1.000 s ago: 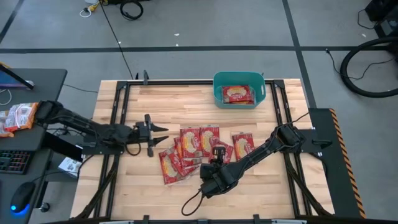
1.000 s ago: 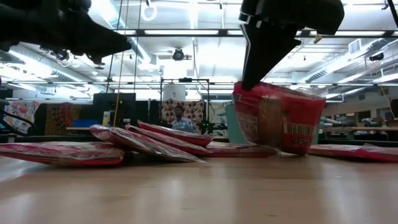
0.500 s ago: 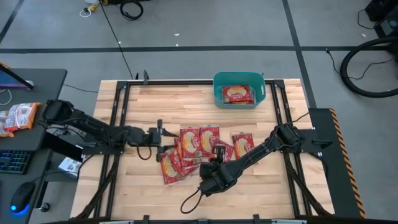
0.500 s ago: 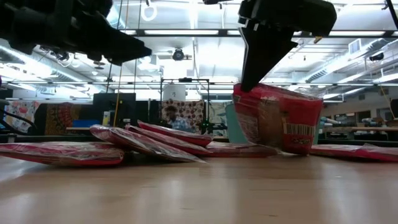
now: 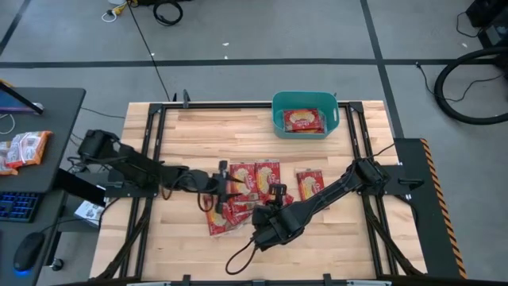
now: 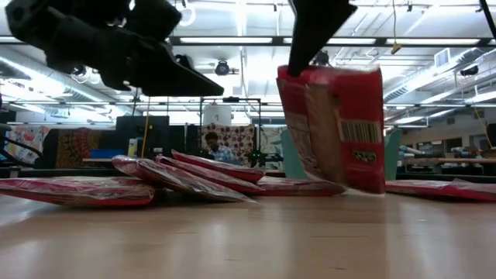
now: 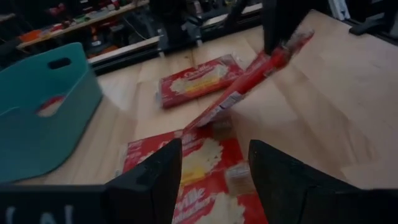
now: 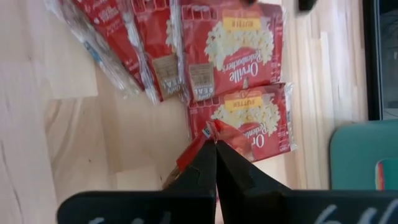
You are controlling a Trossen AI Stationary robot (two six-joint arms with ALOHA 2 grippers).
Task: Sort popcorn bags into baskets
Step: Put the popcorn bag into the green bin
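Observation:
Several red popcorn bags lie overlapping at the table's middle, seen edge-on in the low view as a pile of bags. One more bag lies flat to their right. The teal basket at the far edge holds at least two bags. My right gripper is shut on a bag near the pile's right side. My left gripper hovers open above the pile's left part, touching nothing. My right gripper pinches the bag between its two fingers at a top corner of its edge, coming from above and pointing down. The bag hangs nearly upright below the fingers. Whether its lower edge is clear of the bags beneath, I cannot tell.
A desk with a keyboard, a mouse and paler packets stands left of the table. Black frame rails run along both table sides. Bare wood shows at the near and far left. A person sits in the room beyond.
My left gripper has moved toward the table's right, from bare wood to over the pile's left part. My right gripper has risen, and the bag it holds has come up from a slanted lean to hang nearly upright.

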